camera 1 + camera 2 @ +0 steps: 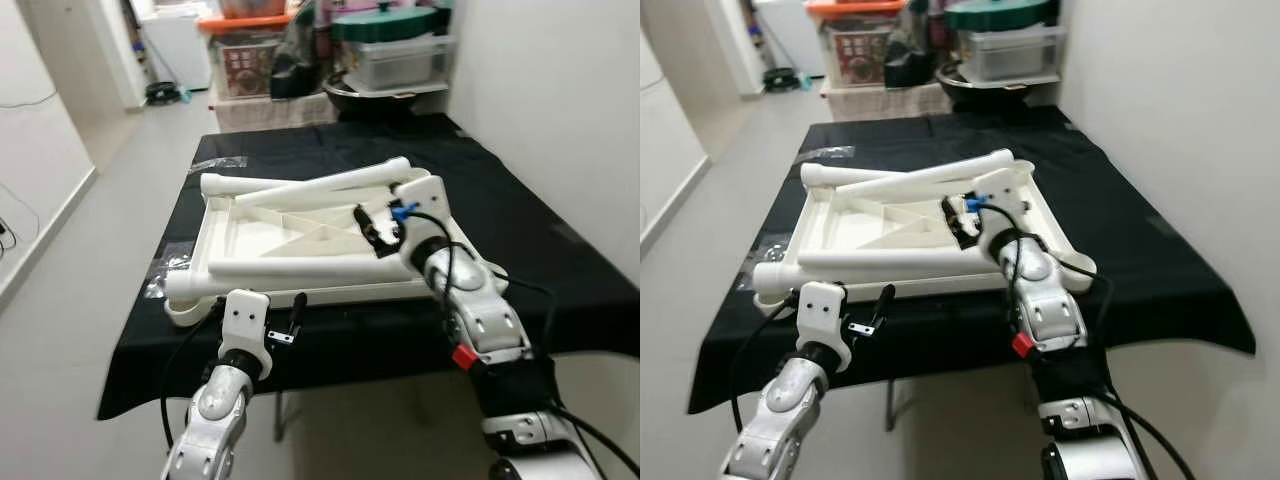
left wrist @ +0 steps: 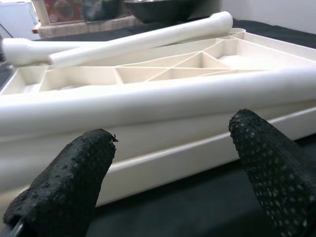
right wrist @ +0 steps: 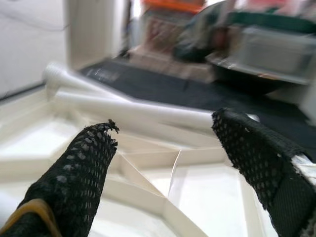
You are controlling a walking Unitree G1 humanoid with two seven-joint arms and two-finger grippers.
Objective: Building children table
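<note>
Facing left gripper [image 2: 168, 168]: tabletop [image 2: 163, 74] (upturned)

Left arm [image 1: 215, 420]: silver jointed shell, white boxy wrist housing with two dark screw holes, black collar ring below it, black cable looping along the outer side. Left pincer [image 1: 284, 322]: slim black fingers on a small bracket.

Right arm [image 1: 480, 310]: silver segmented casing, black joint rings, small red tab on the forearm, black sleeve section lower down, several black cables running alongside. White wrist housing bearing a blue connector [image 1: 401, 212]. Right pincer [image 1: 368, 228]: black.

Fingertips [image 2: 74, 173], wrist views: black pads with dotted, mesh-like texture, frayed at the tips; yellowish band at one pad's base.
</note>
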